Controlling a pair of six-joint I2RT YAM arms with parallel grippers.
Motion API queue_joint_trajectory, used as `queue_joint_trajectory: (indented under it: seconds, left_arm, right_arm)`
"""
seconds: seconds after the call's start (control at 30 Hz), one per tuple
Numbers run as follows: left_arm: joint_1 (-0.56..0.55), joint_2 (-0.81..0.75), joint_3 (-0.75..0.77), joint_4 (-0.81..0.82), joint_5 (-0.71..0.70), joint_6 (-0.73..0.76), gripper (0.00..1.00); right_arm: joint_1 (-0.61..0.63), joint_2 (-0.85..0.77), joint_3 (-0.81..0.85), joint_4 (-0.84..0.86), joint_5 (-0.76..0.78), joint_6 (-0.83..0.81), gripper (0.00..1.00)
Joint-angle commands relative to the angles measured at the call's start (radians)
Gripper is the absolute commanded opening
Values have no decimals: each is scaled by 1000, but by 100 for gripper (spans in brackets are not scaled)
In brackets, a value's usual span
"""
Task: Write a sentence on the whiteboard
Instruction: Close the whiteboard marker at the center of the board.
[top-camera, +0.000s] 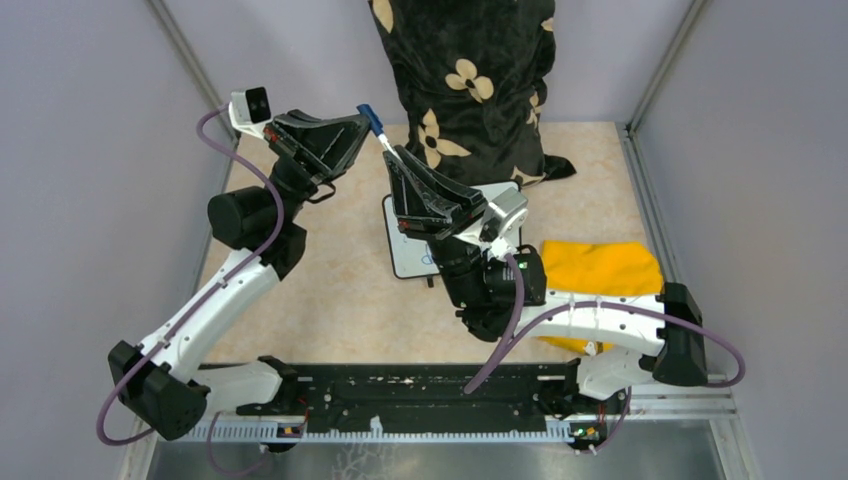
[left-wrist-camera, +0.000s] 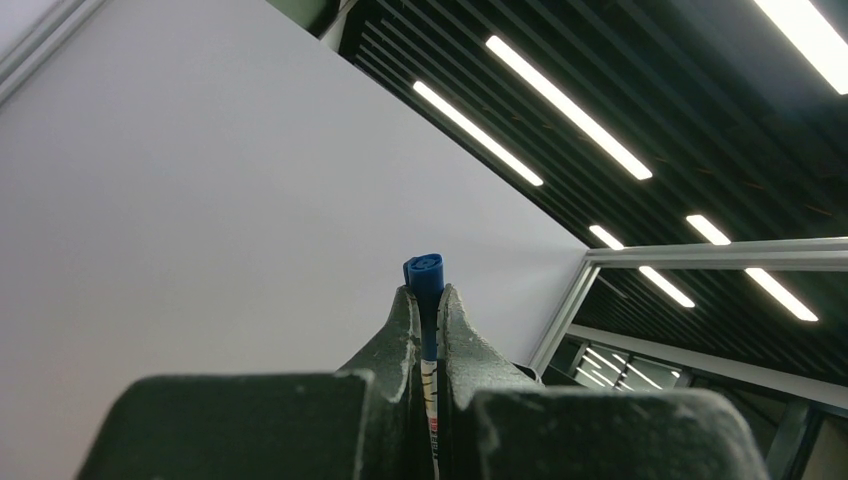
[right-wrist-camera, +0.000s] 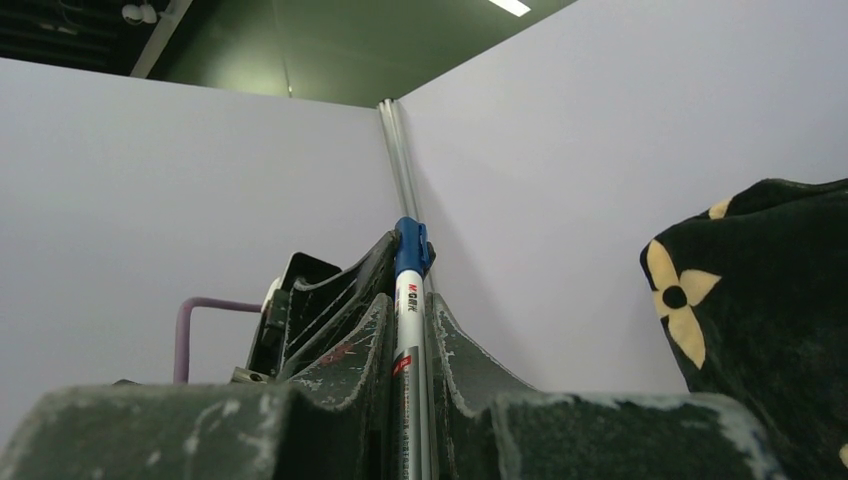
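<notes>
A marker with a white barrel (top-camera: 385, 143) and a blue cap (top-camera: 372, 118) is held in the air between both grippers. My left gripper (top-camera: 366, 122) is shut on the cap end, seen in the left wrist view (left-wrist-camera: 425, 275). My right gripper (top-camera: 392, 158) is shut on the barrel (right-wrist-camera: 408, 330), and the cap (right-wrist-camera: 410, 245) pokes out above its fingers. The whiteboard (top-camera: 408, 262) lies flat under my right gripper and is mostly hidden. A few blue marks (top-camera: 426, 260) show on it; the sentence cannot be read.
A yellow cloth (top-camera: 600, 268) lies right of the whiteboard, partly under my right arm. A black fabric with cream flowers (top-camera: 470, 80) stands at the back centre. Grey walls close in the left, right and back sides.
</notes>
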Motion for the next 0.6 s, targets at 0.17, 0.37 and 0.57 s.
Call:
queue_joint_trajectory:
  seconds: [0.17, 0.37, 0.57]
  left_arm:
    - [-69, 49, 18, -25, 153, 39, 0]
    - [-114, 65, 43, -26, 179, 74, 0]
    - [-143, 79, 45, -27, 186, 84, 0]
  right_arm:
    - [8, 24, 114, -34, -60, -16, 0]
    - [8, 32, 133, -36, -61, -28, 0]
    - [9, 44, 154, -39, -62, -36, 0]
